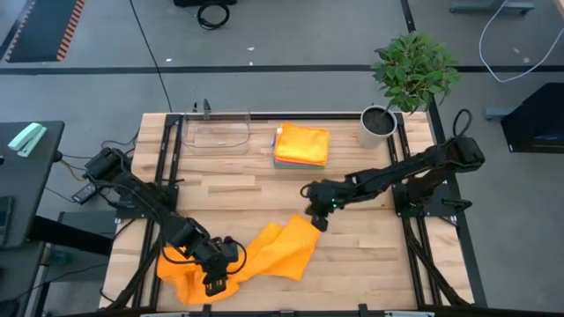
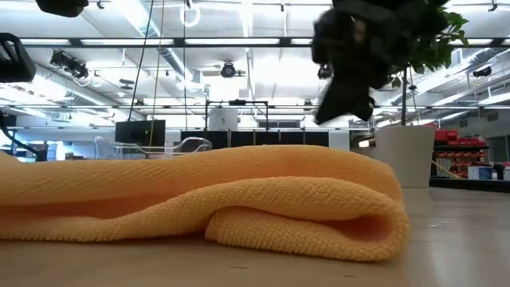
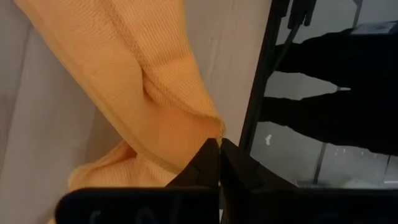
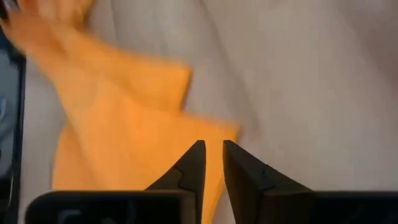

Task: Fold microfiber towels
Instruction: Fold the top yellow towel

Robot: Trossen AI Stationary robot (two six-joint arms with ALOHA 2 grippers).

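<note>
An orange microfiber towel (image 1: pixel 264 251) lies crumpled and partly folded over on the wooden table near its near-left edge. It fills the low view (image 2: pixel 239 191) as a thick rounded fold. My left gripper (image 1: pixel 213 280) is shut on the towel's near part, close to the table's near edge; its wrist view (image 3: pixel 219 146) shows the tips closed. My right gripper (image 1: pixel 319 220) hovers over the towel's far right corner (image 4: pixel 211 134), fingers a little apart and empty, and is lifted clear in the low view (image 2: pixel 343 104). My left gripper pinches a hemmed corner of the towel (image 3: pixel 210 127) between its two fingertips. The fingers come slanting down from above. The rest of the towel lies slack and bunched on the table.
A stack of folded towels (image 1: pixel 301 145), orange on top, sits at the far middle. A clear plastic tray (image 1: pixel 216 132) stands left of it. A white pot with a green plant (image 1: pixel 379 125) stands at the far right. Bare wood lies right of the towel (image 1: pixel 370 255).
</note>
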